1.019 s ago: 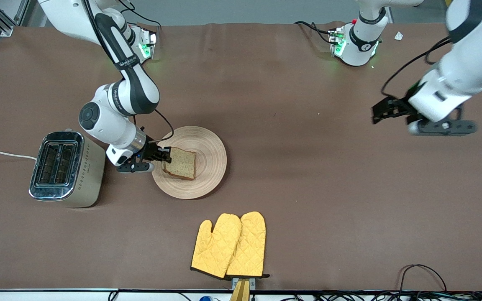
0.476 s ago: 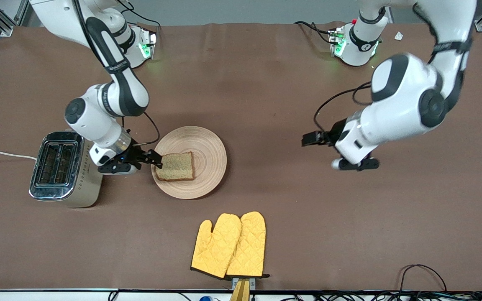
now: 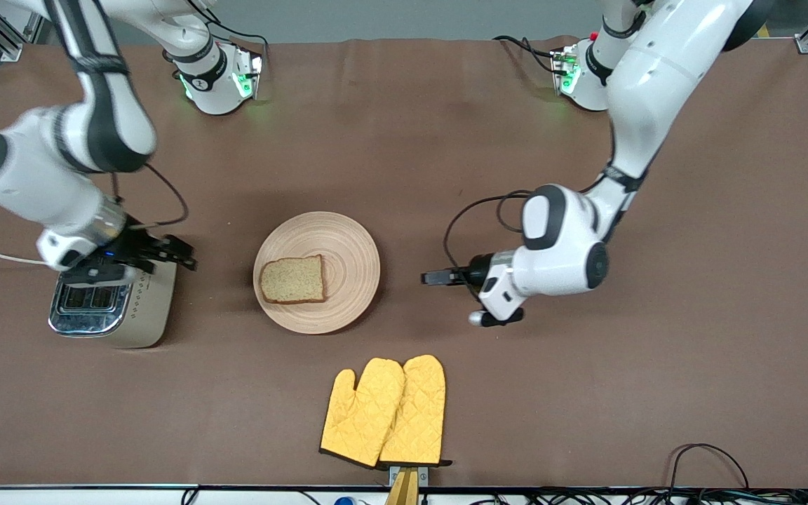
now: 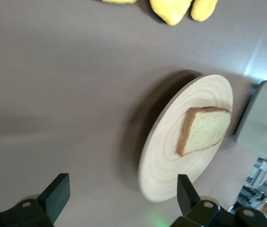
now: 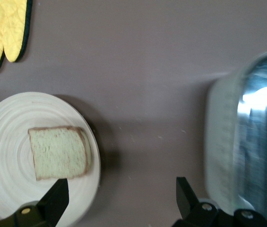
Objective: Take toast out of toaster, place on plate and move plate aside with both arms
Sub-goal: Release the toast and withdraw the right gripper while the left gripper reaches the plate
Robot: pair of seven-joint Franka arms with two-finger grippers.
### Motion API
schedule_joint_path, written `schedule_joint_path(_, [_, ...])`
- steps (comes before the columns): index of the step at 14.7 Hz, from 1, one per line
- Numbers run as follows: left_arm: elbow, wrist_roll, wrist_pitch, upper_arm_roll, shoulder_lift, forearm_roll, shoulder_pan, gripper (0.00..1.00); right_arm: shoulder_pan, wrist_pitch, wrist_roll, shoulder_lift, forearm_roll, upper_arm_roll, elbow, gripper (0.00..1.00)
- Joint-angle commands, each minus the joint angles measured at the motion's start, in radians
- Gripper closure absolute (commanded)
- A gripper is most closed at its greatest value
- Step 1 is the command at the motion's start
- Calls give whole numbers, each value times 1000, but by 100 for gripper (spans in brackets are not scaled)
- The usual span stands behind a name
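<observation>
1. Brown counter (image 3: 446, 175) carried plate (image 3: 348, 242) at frame centre, toast (image 3: 293, 279) flat on it.
2. Right claw (image 3: 179, 254) spread above toaster (image 3: 113, 312), frame left.
3. Left claw (image 3: 435, 278) spread beside plate.

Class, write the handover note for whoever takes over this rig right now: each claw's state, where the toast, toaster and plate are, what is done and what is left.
Right claw: open, empty, over the toaster.
Left claw: open, empty, low over bare table beside the plate, toward the left arm's end.
Toast: lies flat on the plate, off centre toward the toaster.
Toaster: stands at the right arm's end of the table, beside the plate.
Oven mitts: nearer the front camera than the plate, untouched.
Done: toast out of the toaster and on the plate.
Left: both claws take the plate's rim and move it aside.
</observation>
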Motion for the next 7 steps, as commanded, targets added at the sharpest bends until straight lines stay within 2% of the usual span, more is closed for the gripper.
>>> schedule_joint_path(1, [114,29,118,-8,118,-61,-97,0,-81,-324,3,-8,-71,11,235,0])
schedule_joint_path(3, [160,49,195,-10,183,-101,-160,0,-82,-499,4,-10,-174,12,382,0])
schedule_joint_path(4, [172,53,227,-10,204,-112,-183,0,-84,-567,-5,-8,-186,12,441,0])
schedule_joint_path(7, [195,54,311,-10,255,-115,-241,2,-86,-612,-20,-6,-190,9,473,0])
